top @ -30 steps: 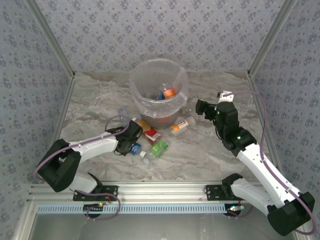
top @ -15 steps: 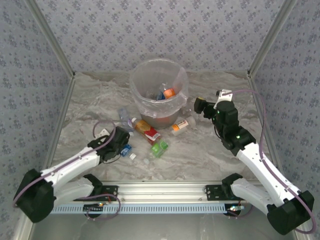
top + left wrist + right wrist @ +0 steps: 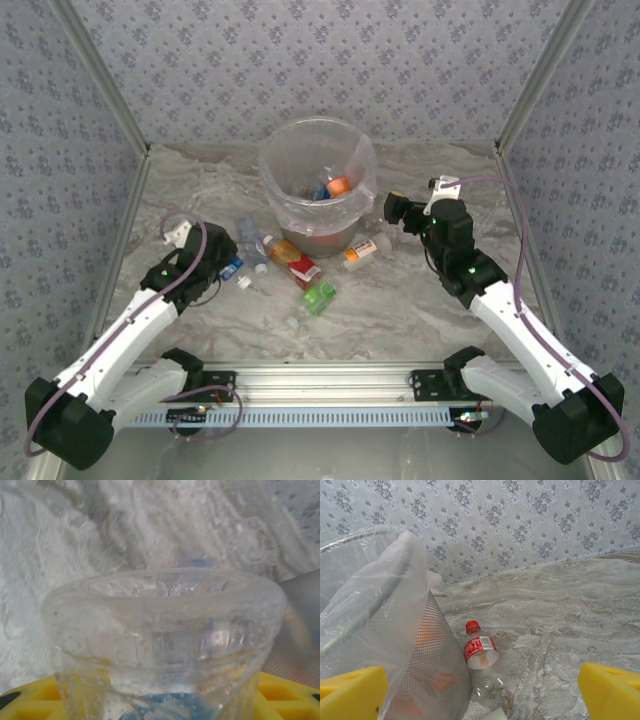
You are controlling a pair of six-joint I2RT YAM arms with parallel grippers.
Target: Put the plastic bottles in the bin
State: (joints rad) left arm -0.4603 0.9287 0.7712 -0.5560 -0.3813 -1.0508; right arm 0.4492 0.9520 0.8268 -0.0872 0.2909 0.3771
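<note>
My left gripper (image 3: 227,266) is shut on a small clear plastic bottle (image 3: 236,272) with a blue label and a white cap, left of the loose pile. In the left wrist view that bottle's clear base (image 3: 165,625) sits between the yellow pads. The bin (image 3: 316,150), lined with a clear bag, stands at the back middle with bottles inside (image 3: 336,186). My right gripper (image 3: 393,208) hangs open just right of the bin (image 3: 437,655), above a red-capped, red-labelled bottle (image 3: 480,650) that lies against the bin's wall.
Loose bottles lie in front of the bin: a clear one (image 3: 247,231), a brown one (image 3: 281,249) with a red label (image 3: 304,269), a green one (image 3: 320,297) and an orange-labelled one (image 3: 361,250). Patterned walls with metal posts close in the table.
My left arm has swung left and away from the pile, carrying the blue-labelled bottle with it. My right gripper has edged slightly left towards the bin.
</note>
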